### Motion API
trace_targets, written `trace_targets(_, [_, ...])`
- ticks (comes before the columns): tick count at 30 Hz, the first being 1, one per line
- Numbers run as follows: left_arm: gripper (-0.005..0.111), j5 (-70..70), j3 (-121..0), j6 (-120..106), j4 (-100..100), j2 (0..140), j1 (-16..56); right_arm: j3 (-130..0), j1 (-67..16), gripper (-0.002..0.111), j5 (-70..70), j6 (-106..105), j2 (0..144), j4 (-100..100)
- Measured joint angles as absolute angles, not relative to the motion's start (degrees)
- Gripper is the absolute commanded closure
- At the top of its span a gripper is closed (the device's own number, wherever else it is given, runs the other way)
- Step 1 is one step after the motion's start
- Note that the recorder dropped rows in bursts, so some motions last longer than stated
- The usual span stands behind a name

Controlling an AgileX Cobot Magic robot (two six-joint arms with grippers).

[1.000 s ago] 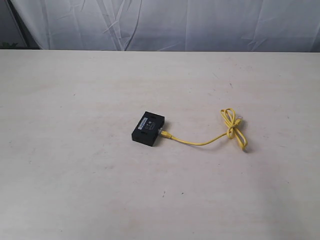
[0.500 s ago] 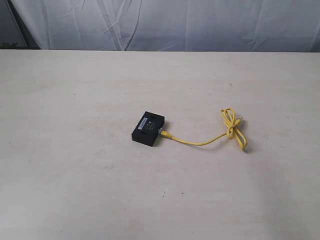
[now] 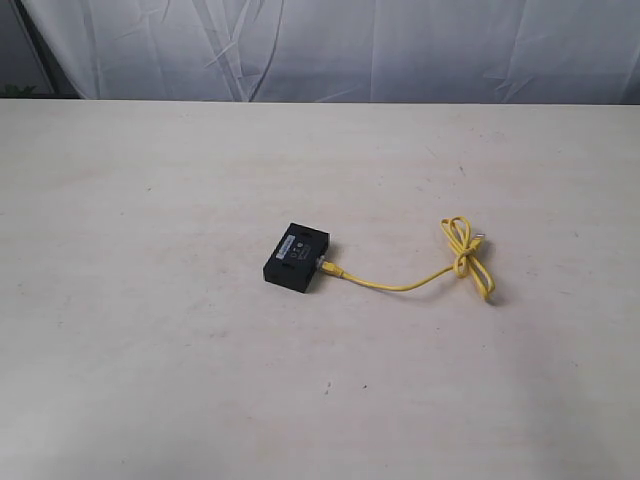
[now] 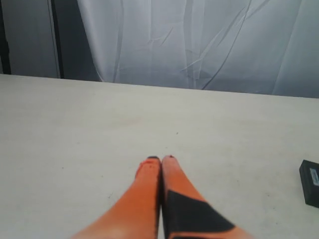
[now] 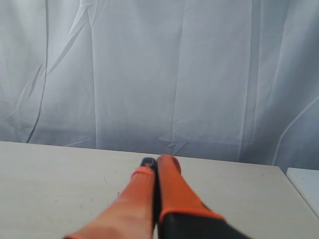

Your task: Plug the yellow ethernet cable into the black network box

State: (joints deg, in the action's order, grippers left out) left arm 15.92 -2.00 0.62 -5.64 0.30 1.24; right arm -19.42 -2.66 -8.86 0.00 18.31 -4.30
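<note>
The black network box (image 3: 297, 258) lies flat near the middle of the table, pale label up. The yellow ethernet cable (image 3: 400, 286) runs from the box's right side, where one plug (image 3: 327, 266) sits at the box's edge, out to a loose loop-knot (image 3: 464, 256) further right. Neither arm shows in the exterior view. My left gripper (image 4: 161, 159) is shut with nothing in it, above bare table; a corner of the box (image 4: 310, 181) shows at that view's edge. My right gripper (image 5: 157, 161) is also shut and empty, and neither box nor cable shows in its view.
The pale table (image 3: 150, 330) spreads wide around the box and cable. A white wrinkled curtain (image 3: 350, 45) hangs behind the far table edge. A white object's corner (image 5: 308, 184) sits beyond the table edge in the right wrist view.
</note>
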Motion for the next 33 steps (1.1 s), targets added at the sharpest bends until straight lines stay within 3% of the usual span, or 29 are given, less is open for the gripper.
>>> trace_targets(33, [0.107,14.4,-0.2,0.8,-5.1,0.3,1.2,-19.4,-2.7,0.108,-8.9,0.0,18.3,-4.3])
